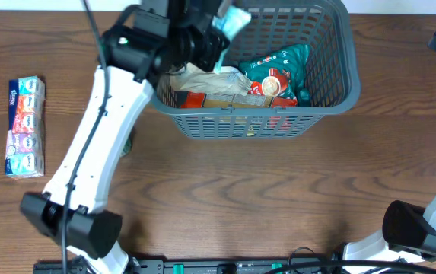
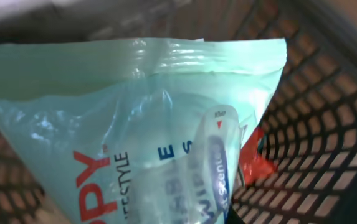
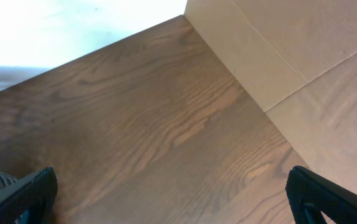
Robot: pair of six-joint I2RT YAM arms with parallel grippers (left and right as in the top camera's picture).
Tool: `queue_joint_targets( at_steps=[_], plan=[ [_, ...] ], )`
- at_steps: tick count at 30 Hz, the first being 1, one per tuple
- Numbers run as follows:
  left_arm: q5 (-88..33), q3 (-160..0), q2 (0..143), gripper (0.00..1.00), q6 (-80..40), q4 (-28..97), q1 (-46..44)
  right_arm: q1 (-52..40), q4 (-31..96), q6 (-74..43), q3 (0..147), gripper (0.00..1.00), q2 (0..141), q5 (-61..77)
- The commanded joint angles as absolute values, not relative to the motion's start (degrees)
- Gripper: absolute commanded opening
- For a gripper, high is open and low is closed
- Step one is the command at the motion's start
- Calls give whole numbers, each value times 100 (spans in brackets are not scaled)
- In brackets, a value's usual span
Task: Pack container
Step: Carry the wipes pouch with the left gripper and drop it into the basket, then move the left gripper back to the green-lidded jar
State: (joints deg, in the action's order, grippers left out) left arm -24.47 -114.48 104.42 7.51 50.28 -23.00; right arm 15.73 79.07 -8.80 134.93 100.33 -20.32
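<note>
I have the basket [image 1: 332, 84] at the far middle of the table [image 1: 240, 190], already holding a teal bag [image 1: 282, 65] and some red and brown packets; my left gripper [image 1: 224, 30] hangs over its left end, pinching a pale green wipes pack [image 2: 134, 137], with the lattice wall behind it in the wrist view; my right gripper [image 3: 172, 186] is off to the right above bare wood, its fingers spread wide; a tissue pack [image 1: 26, 125] lies well to the left.
</note>
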Motion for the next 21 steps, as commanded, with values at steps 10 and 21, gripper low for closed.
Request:
queue_joint_targets(
  at_steps=[10, 21],
  plan=[
    [-2287, -11456, 10803, 60, 784, 5142, -2477, 1605, 7918, -982, 13504, 99, 10033, -2049],
    [-2047, -11491, 10641, 99, 746, 5059, -2397, 1605, 7918, -982, 13504, 99, 10033, -2049]
  ],
)
